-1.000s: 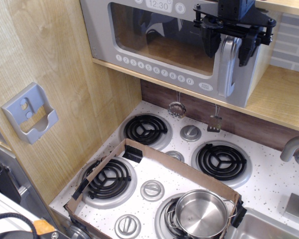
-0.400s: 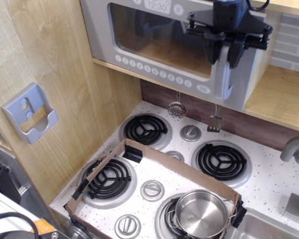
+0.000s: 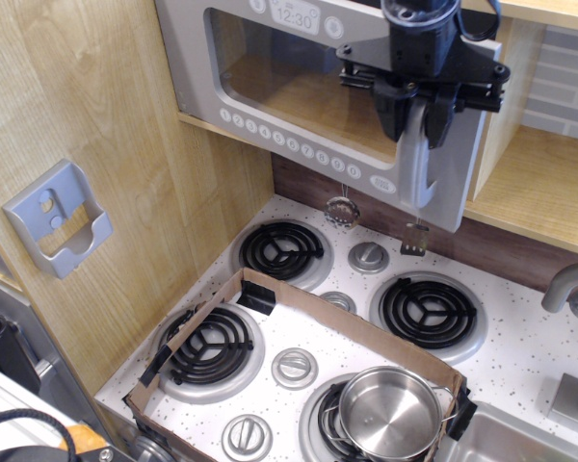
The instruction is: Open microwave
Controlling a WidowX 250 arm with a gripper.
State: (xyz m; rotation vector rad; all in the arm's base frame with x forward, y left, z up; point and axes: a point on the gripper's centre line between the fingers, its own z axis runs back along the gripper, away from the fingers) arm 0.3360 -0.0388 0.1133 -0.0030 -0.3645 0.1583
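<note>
One microwave [image 3: 299, 87] — end effector [image 3: 416, 114] clamped on handle [image 3: 419, 164]; four burners, one pot [image 3: 390, 412].

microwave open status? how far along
Done: the tool straddles the top of the microwave door handle, and the door's handle edge already stands out from the wooden shelf, so the door is cracked open.
In hand: pulling the door out on its left hinge.
Left: most of the swing; the window still faces mostly forward.
</note>
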